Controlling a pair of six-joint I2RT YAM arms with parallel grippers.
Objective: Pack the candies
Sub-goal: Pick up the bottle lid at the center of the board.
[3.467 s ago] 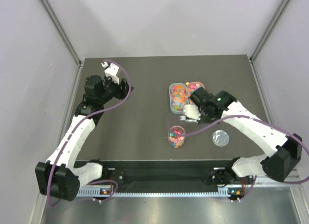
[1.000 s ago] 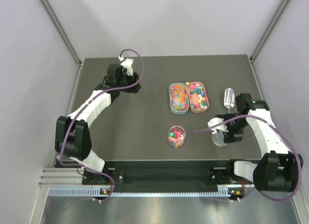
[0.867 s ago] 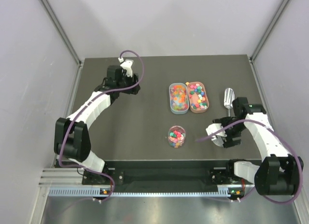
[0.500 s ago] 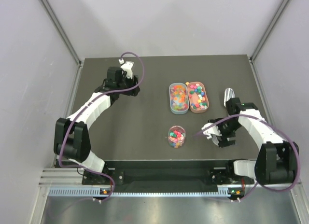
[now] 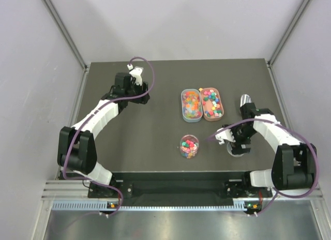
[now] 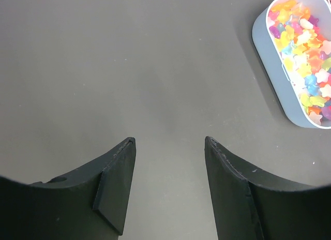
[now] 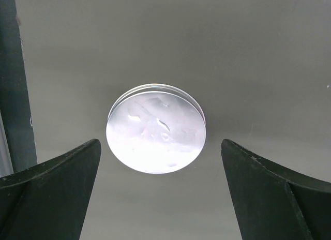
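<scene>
Near the front edge of the table (image 5: 155, 141), the right gripper (image 7: 160, 143) is hanging spread wide around one clear lid (image 7: 156, 129), its fingers apart from the rim. The left gripper (image 6: 169, 139) is gaping empty over open surface at far left. The candies (image 5: 190, 104) are sitting in two oval tubs (image 5: 181, 103) and one cup (image 5: 182, 147) mid-table.

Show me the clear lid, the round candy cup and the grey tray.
Clear lid (image 7: 155, 129): right wrist view, middle of its top.
Round cup (image 5: 181, 146): top view, left rim.
Grey tray (image 6: 270, 59): left wrist view, outer wall.
</scene>
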